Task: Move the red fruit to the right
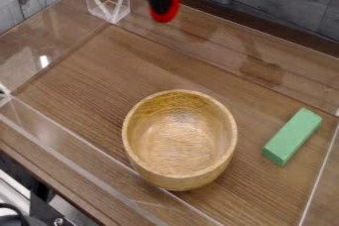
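The small bright red fruit [163, 8] hangs in the air at the top of the view, above the far edge of the wooden table. My gripper [162, 2] points down and is shut on it, its dark fingers at either side of the fruit. The arm above runs out of the frame at the top.
A round wooden bowl [180, 138] stands in the near middle of the table. A green rectangular block [292, 136] lies at the right edge. Clear plastic walls [54, 136] fence the table, and a small clear bracket [109, 5] stands at the back left.
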Action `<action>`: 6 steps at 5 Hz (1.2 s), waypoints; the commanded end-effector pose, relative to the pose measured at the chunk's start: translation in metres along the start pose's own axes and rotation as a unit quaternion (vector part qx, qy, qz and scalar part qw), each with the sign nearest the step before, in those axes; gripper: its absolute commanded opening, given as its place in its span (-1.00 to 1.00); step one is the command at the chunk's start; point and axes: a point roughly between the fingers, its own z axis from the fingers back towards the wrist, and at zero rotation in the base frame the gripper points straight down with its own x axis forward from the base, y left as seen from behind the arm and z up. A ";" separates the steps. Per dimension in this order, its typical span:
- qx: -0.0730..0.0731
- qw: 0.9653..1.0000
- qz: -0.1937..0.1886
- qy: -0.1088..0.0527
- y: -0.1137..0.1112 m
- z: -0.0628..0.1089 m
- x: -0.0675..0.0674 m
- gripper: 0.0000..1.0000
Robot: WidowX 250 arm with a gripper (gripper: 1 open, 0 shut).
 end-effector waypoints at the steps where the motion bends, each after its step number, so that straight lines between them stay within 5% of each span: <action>1: -0.006 0.998 -0.043 -0.043 -0.042 0.023 -0.006 -1.00; 4: 0.003 0.993 -0.118 -0.011 -0.133 -0.042 -0.035 -1.00; 6: 0.010 0.991 -0.130 -0.007 -0.130 -0.076 -0.038 -1.00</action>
